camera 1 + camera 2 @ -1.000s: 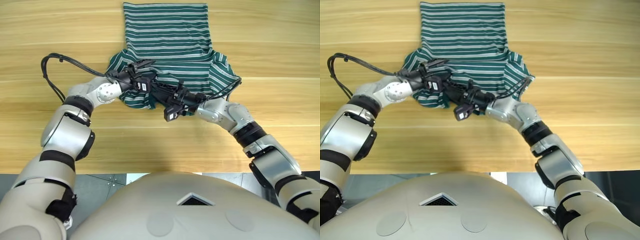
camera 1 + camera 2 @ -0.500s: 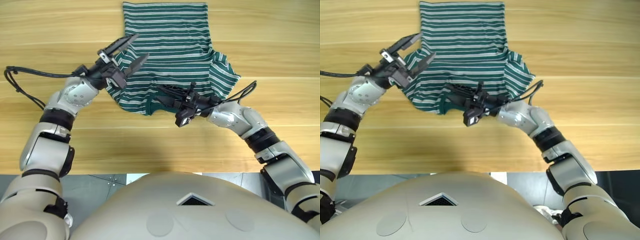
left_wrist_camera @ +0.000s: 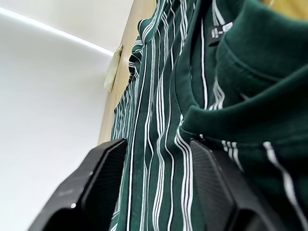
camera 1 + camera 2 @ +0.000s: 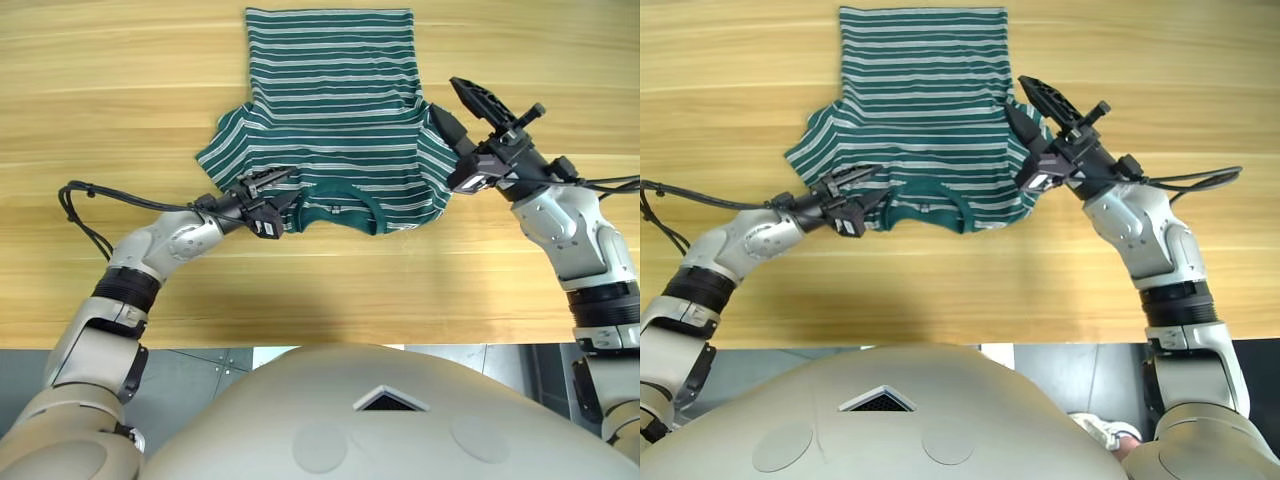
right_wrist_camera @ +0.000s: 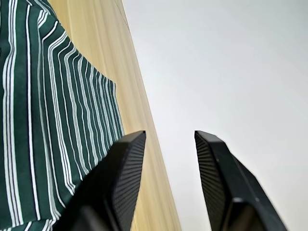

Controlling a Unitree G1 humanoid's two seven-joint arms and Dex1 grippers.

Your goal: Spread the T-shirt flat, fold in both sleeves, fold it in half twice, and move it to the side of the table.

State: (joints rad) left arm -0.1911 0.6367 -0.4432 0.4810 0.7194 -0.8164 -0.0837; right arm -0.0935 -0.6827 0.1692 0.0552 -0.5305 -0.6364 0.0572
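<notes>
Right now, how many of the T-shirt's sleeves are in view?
2. The left sleeve lies spread on the table near the left gripper; the right sleeve lies rumpled beside the open right gripper.

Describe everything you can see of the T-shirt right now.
The T-shirt is dark green soft knit with thin pale stripes and a plain green collar. It lies on the wooden table, collar nearest the robot, hem farthest, body mostly flat, the left sleeve spread, the right sleeve rumpled. The open left gripper straddles the shoulder edge beside the collar. The open right gripper is by the right sleeve.
</notes>
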